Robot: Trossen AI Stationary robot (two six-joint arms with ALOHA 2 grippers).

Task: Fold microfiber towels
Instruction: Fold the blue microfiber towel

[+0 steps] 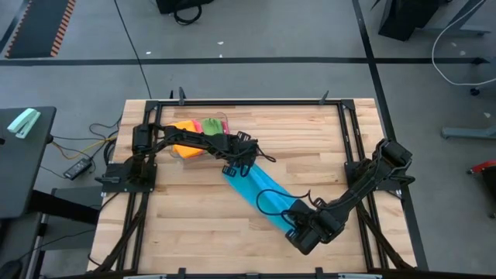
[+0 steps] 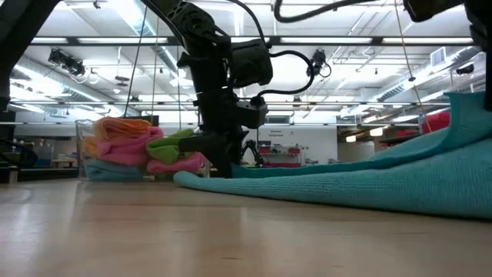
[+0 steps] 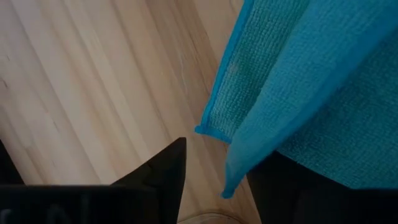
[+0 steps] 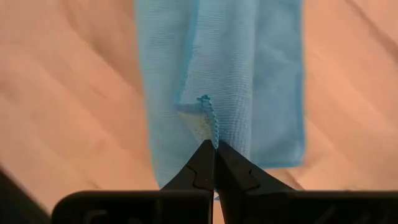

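Dark fingers of the right end effector [image 4: 215, 163] pinch shut on a corner of the blue towel [image 1: 260, 194], which lies as a long strip across the wooden surface [image 1: 310, 139]. At the strip's far end, the left end effector [image 1: 236, 164] stands with fingers parted over the towel's edge, gripping nothing. Beside it, a clear bin [image 2: 83, 150] holds orange, pink and green towels [image 2: 142, 146].

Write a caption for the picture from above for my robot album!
Two robot arms reach over a blue towel on the wooden table, the right claw pinching one end.
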